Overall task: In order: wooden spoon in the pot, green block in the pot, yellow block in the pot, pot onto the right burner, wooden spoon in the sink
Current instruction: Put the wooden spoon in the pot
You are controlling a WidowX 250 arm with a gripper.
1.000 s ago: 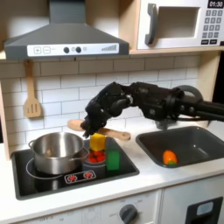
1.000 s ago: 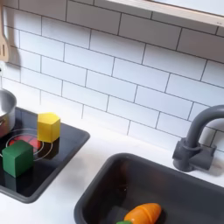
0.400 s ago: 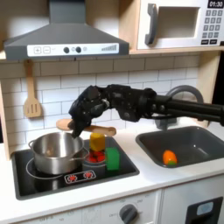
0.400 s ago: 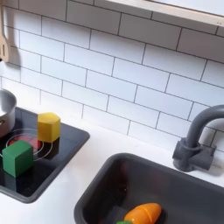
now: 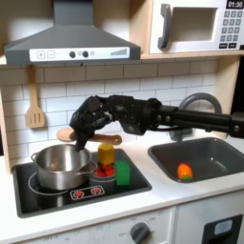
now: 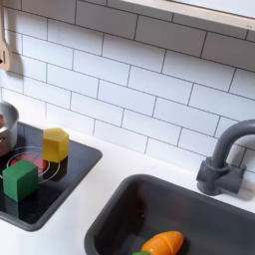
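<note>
Gripper [image 5: 84, 131] hides mid wooden spoon [image 5: 107, 139]; pot [image 6: 4, 127] cut off in second exterior view.

A slim light-brown wooden spoon [image 5: 91, 138] lies nearly level in the air, gripped near its middle, its handle reaching toward the first exterior view's right and its other end above the pot's rim. The pot [image 5: 61, 166] is shiny round steel, lidless and straight-sided, standing upright on the black cooktop's left ring. Just beside it, toward the first exterior view's right, the small yellow block [image 5: 106, 152] and the bright green block [image 5: 123, 172] stand on the right burner [image 6: 28, 161], a red ring. In the second exterior view the yellow block [image 6: 55, 144] sits behind the green block [image 6: 19, 180].
</note>
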